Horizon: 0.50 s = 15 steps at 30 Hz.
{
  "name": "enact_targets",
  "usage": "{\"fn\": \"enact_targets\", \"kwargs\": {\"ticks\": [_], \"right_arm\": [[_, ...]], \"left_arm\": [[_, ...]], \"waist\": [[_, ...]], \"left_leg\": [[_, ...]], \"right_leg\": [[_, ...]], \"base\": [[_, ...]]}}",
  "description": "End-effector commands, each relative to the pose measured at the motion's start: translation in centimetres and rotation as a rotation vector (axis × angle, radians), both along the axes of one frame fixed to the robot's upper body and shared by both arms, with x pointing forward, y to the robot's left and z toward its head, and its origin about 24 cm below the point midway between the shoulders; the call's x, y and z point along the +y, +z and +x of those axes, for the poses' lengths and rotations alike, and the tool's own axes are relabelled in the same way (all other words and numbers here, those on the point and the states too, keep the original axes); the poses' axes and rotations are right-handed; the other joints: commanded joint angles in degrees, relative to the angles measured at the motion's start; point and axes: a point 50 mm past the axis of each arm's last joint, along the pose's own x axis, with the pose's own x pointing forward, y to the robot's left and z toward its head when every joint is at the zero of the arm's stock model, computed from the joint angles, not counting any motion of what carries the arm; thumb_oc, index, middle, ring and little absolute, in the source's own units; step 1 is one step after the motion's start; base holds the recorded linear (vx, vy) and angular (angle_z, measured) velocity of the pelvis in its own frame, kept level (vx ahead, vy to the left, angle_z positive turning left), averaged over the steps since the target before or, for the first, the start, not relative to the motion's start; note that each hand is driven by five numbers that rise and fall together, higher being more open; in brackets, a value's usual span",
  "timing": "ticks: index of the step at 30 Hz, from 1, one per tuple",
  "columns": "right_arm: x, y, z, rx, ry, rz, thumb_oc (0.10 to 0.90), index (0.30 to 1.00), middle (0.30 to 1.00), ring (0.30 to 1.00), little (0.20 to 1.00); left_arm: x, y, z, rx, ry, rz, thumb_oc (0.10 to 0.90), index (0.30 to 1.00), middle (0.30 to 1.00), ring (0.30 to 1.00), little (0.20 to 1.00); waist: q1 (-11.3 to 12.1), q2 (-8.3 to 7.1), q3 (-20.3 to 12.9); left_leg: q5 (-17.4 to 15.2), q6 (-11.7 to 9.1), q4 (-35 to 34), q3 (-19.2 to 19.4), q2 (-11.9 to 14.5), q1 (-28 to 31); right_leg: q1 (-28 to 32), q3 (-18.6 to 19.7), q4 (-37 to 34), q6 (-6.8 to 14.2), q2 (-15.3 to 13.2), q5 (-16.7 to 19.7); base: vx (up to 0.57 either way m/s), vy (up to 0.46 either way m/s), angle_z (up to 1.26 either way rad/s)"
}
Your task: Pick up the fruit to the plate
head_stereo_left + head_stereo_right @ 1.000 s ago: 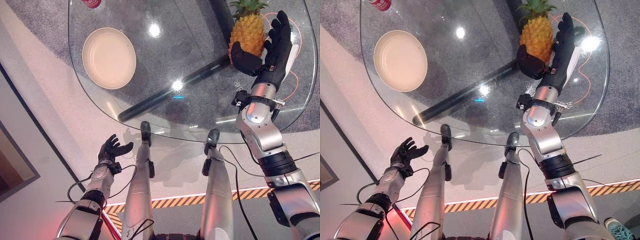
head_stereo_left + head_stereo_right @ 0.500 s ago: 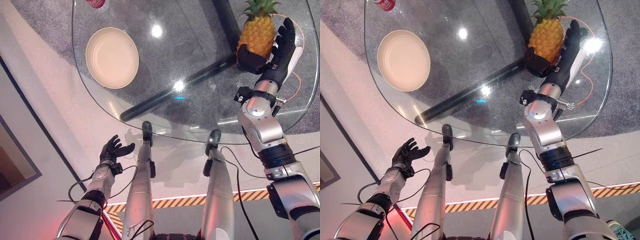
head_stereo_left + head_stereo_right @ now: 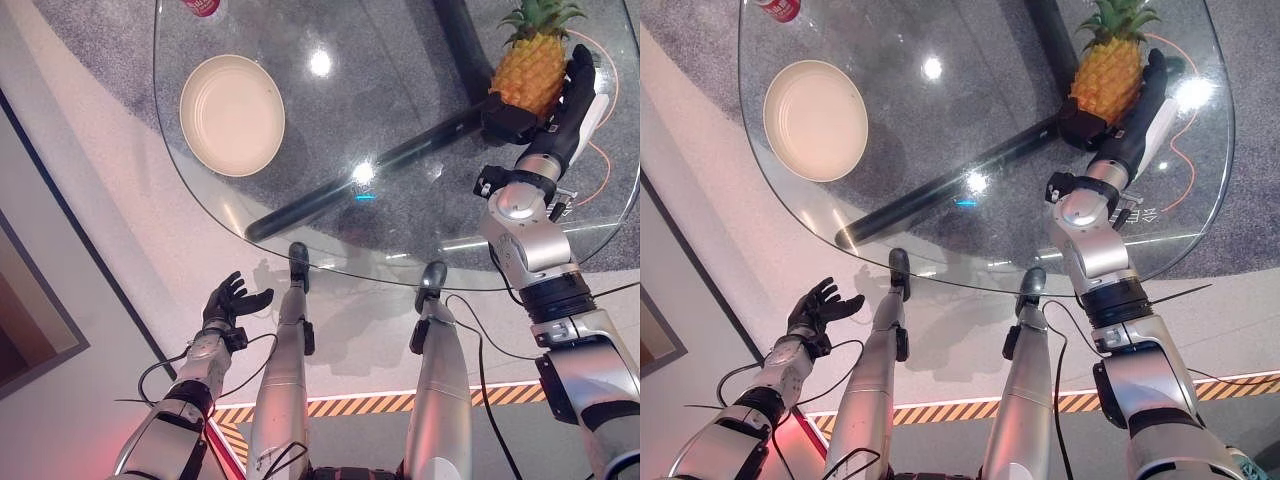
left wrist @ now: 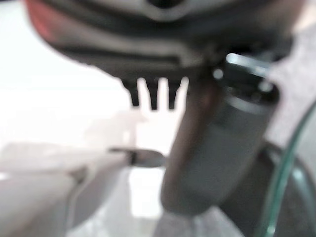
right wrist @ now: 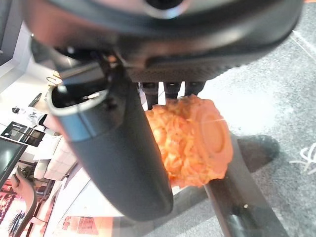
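Right robot hand [image 3: 560, 100] clamped round pineapple lying on its side, left robot hand [image 3: 228, 301] low, fingers spread

Glass table [image 3: 400, 90]: plate [image 3: 232, 115], pineapple [image 3: 530, 70]

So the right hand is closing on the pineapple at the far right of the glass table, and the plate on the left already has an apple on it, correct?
Not quite: the plate holds nothing, as the left eye view shows. The rest stands: the right hand is round the pineapple at the far right of the glass table.
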Motion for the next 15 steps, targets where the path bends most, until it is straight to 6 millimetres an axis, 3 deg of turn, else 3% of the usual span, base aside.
{"fn": "enact_targets", "kwargs": {"ticks": [1, 15], "right_arm": [[0.27, 1.22, 0.17, -0.011, 0.034, -0.038, 0.8, 0.9, 0.9, 0.9, 0.9], [-0.15, 0.56, 0.74, 0.083, 0.055, -0.048, 0.8, 0.9, 0.9, 0.9, 0.9]], "left_arm": [[1.48, -0.51, -1.02, 0.03, 0.025, 0.049, 0.8, 0.9, 0.9, 0.9, 0.9], [1.46, -0.51, -1.11, 0.029, 0.021, 0.052, 0.8, 0.9, 0.9, 0.9, 0.9]], "waist": [[1.0, -0.19, -0.9], [1.2, -0.19, -0.9]], "left_leg": [[-5.8, -0.3, 6.8, -0.9, 0.7, -1.6], [-5.6, -0.3, 6.5, -0.9, 0.8, -1.6]], "right_leg": [[0.2, -4.8, -8.6, -1.2, 0.0, 9.8], [0.1, -4.9, -8.5, -1.3, 0.1, 9.8]], "base": [[0.0, 0.0, 0.0], [0.0, 0.0, 0.0]]}}
